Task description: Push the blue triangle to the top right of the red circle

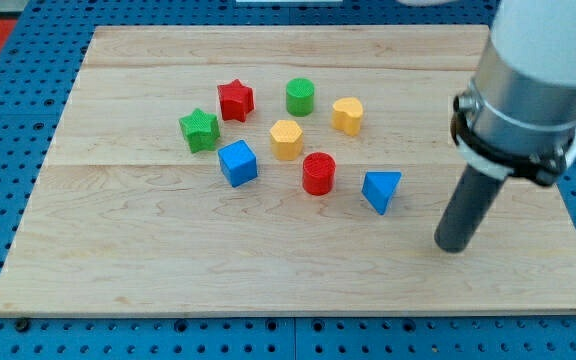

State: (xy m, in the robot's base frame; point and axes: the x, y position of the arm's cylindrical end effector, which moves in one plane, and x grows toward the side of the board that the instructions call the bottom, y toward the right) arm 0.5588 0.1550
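On the wooden board (pixel 118 250), right of centre: blue triangle block (pixel 381 189), just right of red circular block (pixel 319 173).
To the triangle's right, near but apart: my tip (pixel 452 245), a bare dark rod without jaws, touching no block; further left, yellow hexagon block (pixel 286 139), blue cube (pixel 237 163).

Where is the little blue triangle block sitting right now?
The blue triangle block lies right of centre on the wooden board, just to the view's right of the red circle block, slightly lower, with my tip off to its right, not touching.
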